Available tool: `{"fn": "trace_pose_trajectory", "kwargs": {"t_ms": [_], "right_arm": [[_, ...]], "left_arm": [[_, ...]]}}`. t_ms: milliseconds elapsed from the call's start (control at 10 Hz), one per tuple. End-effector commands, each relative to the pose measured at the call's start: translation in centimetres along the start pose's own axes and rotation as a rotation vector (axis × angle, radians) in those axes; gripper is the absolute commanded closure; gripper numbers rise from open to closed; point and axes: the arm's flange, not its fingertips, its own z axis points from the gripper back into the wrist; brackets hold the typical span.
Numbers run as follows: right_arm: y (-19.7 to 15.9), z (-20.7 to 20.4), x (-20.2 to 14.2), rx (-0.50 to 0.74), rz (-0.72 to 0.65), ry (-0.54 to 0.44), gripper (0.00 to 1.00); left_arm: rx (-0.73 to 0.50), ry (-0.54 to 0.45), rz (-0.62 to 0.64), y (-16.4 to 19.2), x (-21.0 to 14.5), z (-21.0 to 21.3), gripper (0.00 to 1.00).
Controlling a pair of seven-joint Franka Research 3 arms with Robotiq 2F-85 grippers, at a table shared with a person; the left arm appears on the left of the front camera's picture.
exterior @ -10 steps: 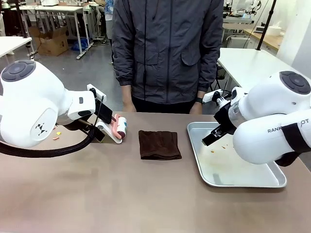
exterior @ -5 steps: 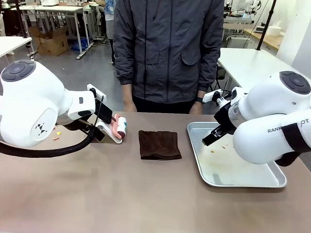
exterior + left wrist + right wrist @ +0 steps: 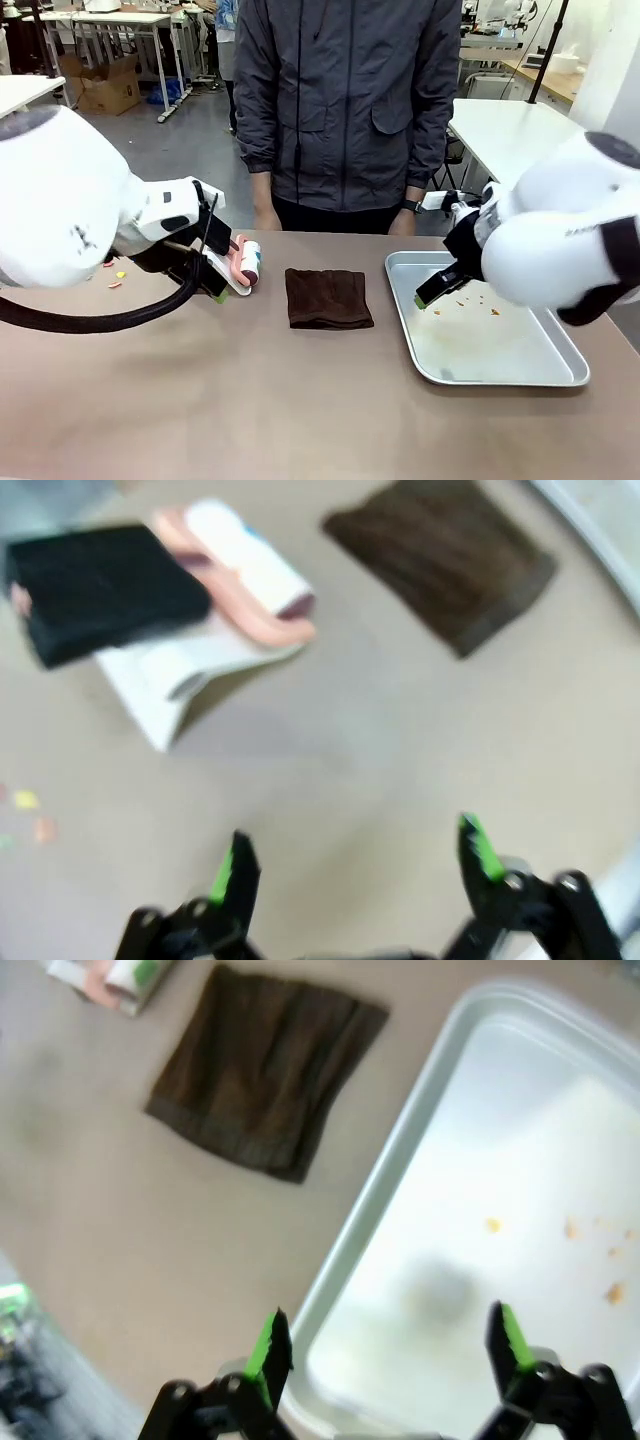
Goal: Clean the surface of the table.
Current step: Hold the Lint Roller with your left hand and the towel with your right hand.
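Note:
The brownish table [image 3: 300, 400] carries a folded dark brown cloth [image 3: 328, 298] at its middle. Left of the cloth a lint roller [image 3: 246, 263] with a pink handle rests on a white stand. My left gripper [image 3: 215, 290] hovers just left of that stand. In the left wrist view it [image 3: 358, 860] is open over bare table [image 3: 380, 740], with the roller [image 3: 250, 565] and the cloth [image 3: 450, 555] ahead. My right gripper [image 3: 428, 295] hangs open above the left rim of the silver tray [image 3: 560, 375]. The right wrist view shows it [image 3: 388, 1345] empty over that rim.
Small coloured crumbs [image 3: 118, 277] lie on the table at the far left, seen too as crumbs [image 3: 35, 815] in the left wrist view. Orange crumbs [image 3: 492, 1224] sit inside the tray [image 3: 400, 1130]. A person in a grey jacket [image 3: 345, 100] stands at the far edge.
Both arms have shifted. The left gripper has shifted a little beside the roller stand. The right gripper has moved slightly over the tray's rim. Both stay open.

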Motion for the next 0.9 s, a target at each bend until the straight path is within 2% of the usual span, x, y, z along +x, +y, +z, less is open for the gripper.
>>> {"fn": "trace_pose_trajectory", "kwargs": {"t_ms": [0, 100, 200, 400, 600, 800], "right_arm": [[-1.8, 4.4, -0.4, 0.209, -0.135, 0.06, 0.0], [-2.8, 5.7, -1.2, 0.349, -0.162, 0.09, 0.0], [-4.2, 7.2, -2.6, 0.473, -0.151, 0.083, 0.0], [-7.7, 9.9, -7.0, 0.621, -0.202, -0.03, 0.0], [-10.4, 11.6, -12.4, 0.704, -0.29, -0.175, 0.0], [-13.6, 11.8, -16.8, 0.735, -0.441, -0.283, 0.0]], "left_arm": [[-0.126, 0.031, 0.149, 2.7, -1.3, 4.9, 0.0], [-0.203, -0.015, 0.198, 3.6, -2.1, 6.8, 0.0], [-0.298, -0.058, 0.17, 4.7, -3.4, 8.7, 0.0], [-0.422, -0.185, 0.242, 10.1, -7.0, 12.3, 0.0], [-0.53, -0.324, 0.359, 16.1, -11.6, 13.9, 0.0], [-0.591, -0.455, 0.471, 21.4, -16.8, 14.2, 0.0]]}}
